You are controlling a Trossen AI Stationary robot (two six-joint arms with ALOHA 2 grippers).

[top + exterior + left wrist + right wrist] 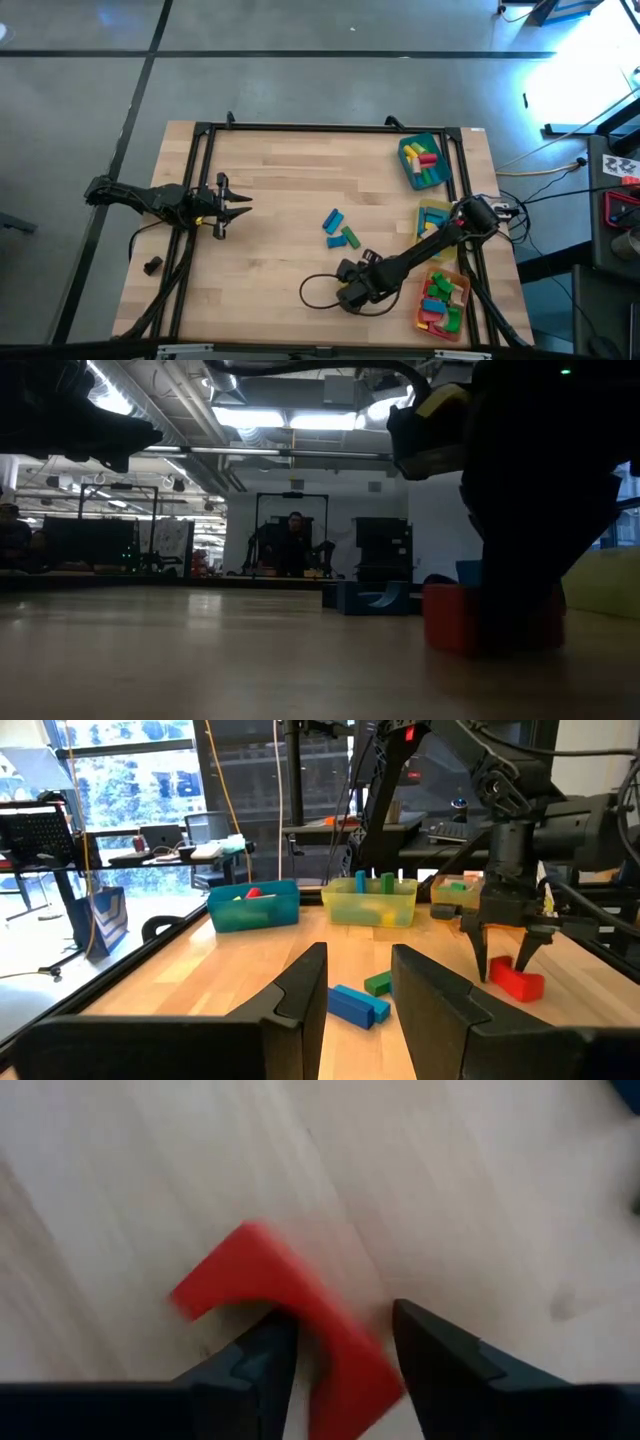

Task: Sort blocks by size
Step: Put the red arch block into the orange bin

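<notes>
While L gripper (232, 207) hovers open, R gripper (505, 960) straddles red block (517, 982)

Low and left wrist views share the red block (517, 982).

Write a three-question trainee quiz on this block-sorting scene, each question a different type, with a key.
1. True or false: the right gripper stands over a red block with fingers open around it.
2. How many trays line the table's right side? A) two B) three C) four
3. Fill in: the left gripper hovers open on the table's ____ side.

Key: 1 true. 2 B: teal tray, yellow tray, orange tray. 3 left.
</notes>
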